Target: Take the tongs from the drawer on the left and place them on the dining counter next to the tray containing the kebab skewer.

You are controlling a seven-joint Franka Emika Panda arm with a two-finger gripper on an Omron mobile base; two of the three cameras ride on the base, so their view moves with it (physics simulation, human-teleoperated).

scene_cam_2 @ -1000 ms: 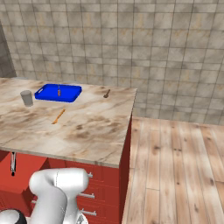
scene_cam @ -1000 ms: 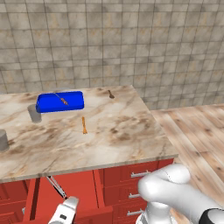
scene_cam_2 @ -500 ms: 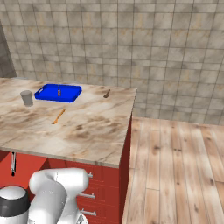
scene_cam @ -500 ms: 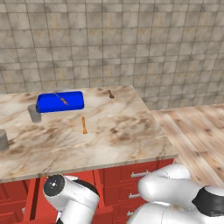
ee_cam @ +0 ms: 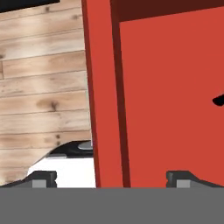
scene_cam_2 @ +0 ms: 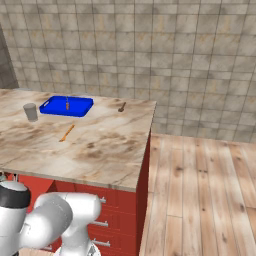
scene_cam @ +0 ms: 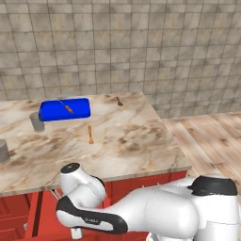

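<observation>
While hanging over the upright red wall of the drawer (ee_cam: 103, 87), stands spread wide at the gripper (ee_cam: 114, 178), with one of the fingertips (ee_cam: 41, 178) at lower left of the hand view, the other at lower right, and nothing pinched between. Shows plank floor (ee_cam: 43, 87) on the left half of that view and flat red drawer interior on the right half. Catches a small black shape at the right edge, mid-height, lying on that red interior: possibly the black end of the tongs (ee_cam: 218, 99), though cannot tell for sure. Places the dining counter (scene_cam: 127, 141) across the middle of the left base view, with the tray (scene_cam: 77, 112) at its upper left and the kebab skewer (scene_cam: 66, 107) lying inside it. Finds a grey cup (scene_cam: 36, 121) just beside the tray's lower left corner, a small orange utensil (scene_cam: 90, 134) below the tray and apart from it, and a wooden spoon (scene_cam: 119, 101) near the far edge, to the right of the tray. Repeats the same layout in the right base view: tray (scene_cam_2: 80, 111) at upper left, skewer (scene_cam_2: 67, 105) inside, cup (scene_cam_2: 31, 112) to its left, orange utensil (scene_cam_2: 66, 133) below, spoon (scene_cam_2: 121, 107) to the right.
</observation>
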